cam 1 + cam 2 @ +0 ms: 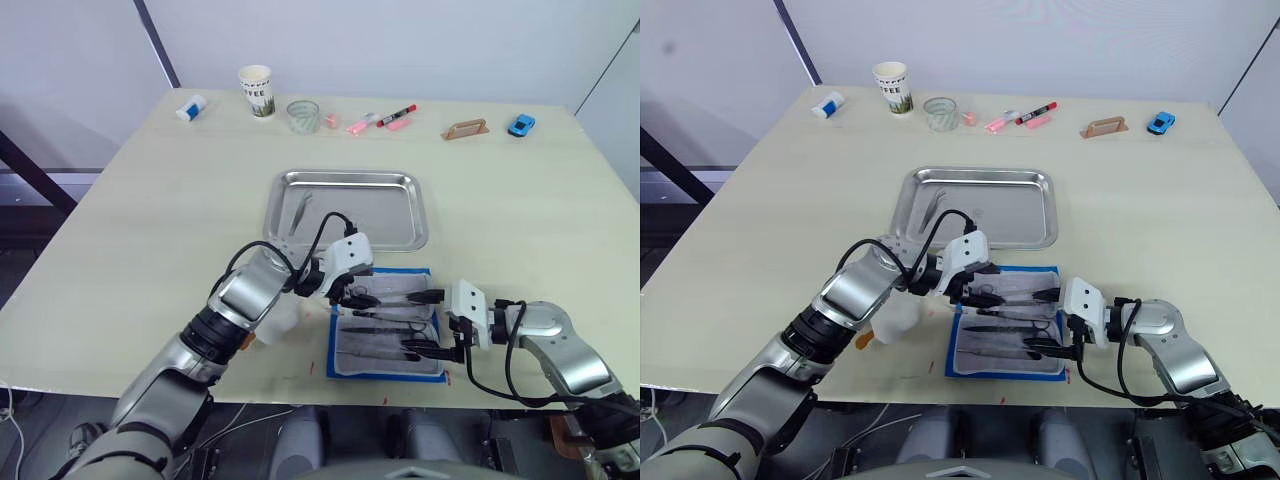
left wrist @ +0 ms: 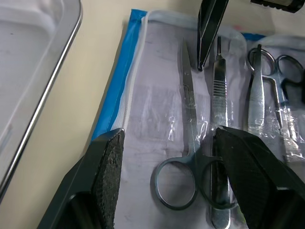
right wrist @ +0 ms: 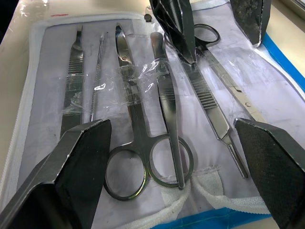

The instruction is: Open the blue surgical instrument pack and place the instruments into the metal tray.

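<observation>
The blue surgical instrument pack (image 1: 388, 325) lies unrolled, lining up, at the lower centre of the head view, near the front edge of the pale table (image 1: 130, 240). The instruments (image 3: 143, 124) — scissors, forceps and slim handles — sit in a row under clear plastic bands on the lining. Just above the pack in frame rests the metal tray (image 1: 400, 182), with one slim tool (image 1: 302, 209) already lying in its left part.

The left gripper (image 1: 362, 291) hovers over the pack's upper left area, fingers partly spread around the ring handles of one pair of scissors (image 2: 186, 157) without gripping them. The right gripper (image 1: 428, 322) reaches in from the lower right — wide open, empty, its fingers (image 3: 81, 157) straddling the row.

Along the table's far edge stand a paper cup (image 1: 256, 91), a glass (image 1: 303, 116), markers (image 1: 385, 119) and a blue toy car (image 1: 520, 125).
</observation>
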`<state>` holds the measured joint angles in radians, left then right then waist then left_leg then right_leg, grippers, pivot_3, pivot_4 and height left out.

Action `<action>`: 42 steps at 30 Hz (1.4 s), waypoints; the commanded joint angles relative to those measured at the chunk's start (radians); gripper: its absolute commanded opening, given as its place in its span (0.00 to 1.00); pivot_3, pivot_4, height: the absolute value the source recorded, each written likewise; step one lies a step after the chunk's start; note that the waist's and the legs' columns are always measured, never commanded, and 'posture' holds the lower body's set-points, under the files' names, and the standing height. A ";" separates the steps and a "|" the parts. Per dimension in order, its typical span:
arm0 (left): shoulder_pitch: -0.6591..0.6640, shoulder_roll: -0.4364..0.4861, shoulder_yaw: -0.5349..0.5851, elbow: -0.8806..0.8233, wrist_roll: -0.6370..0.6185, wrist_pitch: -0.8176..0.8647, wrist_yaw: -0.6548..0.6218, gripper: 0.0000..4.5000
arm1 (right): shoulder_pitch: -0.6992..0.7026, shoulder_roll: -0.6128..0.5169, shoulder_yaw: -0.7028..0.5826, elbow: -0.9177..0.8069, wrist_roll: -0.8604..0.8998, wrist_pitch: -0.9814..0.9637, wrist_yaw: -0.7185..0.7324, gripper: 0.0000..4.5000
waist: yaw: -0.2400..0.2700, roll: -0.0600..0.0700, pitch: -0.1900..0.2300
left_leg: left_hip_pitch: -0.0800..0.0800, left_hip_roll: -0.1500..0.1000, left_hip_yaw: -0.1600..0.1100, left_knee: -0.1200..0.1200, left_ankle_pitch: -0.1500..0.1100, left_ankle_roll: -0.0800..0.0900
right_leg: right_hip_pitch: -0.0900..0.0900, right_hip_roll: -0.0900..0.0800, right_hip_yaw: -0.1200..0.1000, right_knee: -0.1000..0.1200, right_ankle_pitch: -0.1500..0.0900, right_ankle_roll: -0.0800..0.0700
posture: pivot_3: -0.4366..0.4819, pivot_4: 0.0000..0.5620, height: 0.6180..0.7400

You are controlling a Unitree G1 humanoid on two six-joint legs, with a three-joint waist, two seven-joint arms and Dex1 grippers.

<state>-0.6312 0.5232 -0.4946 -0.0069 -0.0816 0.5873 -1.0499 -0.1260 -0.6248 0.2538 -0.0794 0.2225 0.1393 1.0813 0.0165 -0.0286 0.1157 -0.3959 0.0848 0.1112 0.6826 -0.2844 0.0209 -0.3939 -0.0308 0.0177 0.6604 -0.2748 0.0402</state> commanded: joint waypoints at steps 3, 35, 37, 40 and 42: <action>-0.009 0.024 -0.003 0.030 0.033 -0.039 -0.024 0.72 | 0.033 -0.023 0.025 0.043 -0.043 0.040 -0.002 1.00 | 0.000 0.000 0.000 | 0.000 0.000 0.000 0.000 0.000 0.000 | 0.000 0.000 0.000 0.000 0.000 0.000 | 0.48 0.27 1.00; -0.038 -0.005 0.042 0.131 0.024 -0.209 -0.138 0.43 | 0.038 -0.030 0.019 0.036 -0.040 0.049 0.000 1.00 | 0.001 0.001 -0.001 | 0.000 0.000 0.000 0.000 0.000 0.000 | 0.000 0.000 0.000 0.000 0.000 0.000 | 0.48 0.27 1.00; -0.035 -0.010 0.066 0.129 0.009 -0.204 -0.139 0.43 | 0.039 -0.030 0.018 0.034 -0.041 0.050 0.000 1.00 | 0.001 0.001 -0.001 | 0.000 0.000 0.000 0.000 0.000 0.000 | 0.000 0.000 0.000 0.000 0.000 0.000 | 0.48 0.27 1.00; -0.035 -0.013 0.103 0.121 -0.027 -0.196 -0.148 0.43 | 0.040 -0.029 0.019 0.033 -0.041 0.050 0.000 1.00 | 0.000 0.001 -0.001 | 0.000 0.000 0.000 0.000 0.000 0.000 | 0.000 0.000 0.000 0.000 0.000 0.000 | 0.48 0.27 1.00; -0.035 -0.009 0.123 0.121 -0.042 -0.196 -0.154 0.43 | 0.038 -0.028 0.019 0.034 -0.041 0.049 0.000 1.00 | 0.000 0.001 -0.001 | 0.000 0.000 0.000 0.000 0.000 0.000 | 0.000 0.000 0.000 0.000 0.000 0.000 | 0.48 0.27 1.00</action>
<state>-0.6618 0.5093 -0.4023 0.1360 -0.0946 0.3964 -1.1928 -0.1223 -0.6261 0.2480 -0.0875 0.2225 0.1490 1.0802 0.0166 -0.0275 0.1151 -0.3962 0.0848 0.1110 0.6830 -0.2845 0.0210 -0.3939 -0.0308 0.0174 0.6605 -0.2749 0.0404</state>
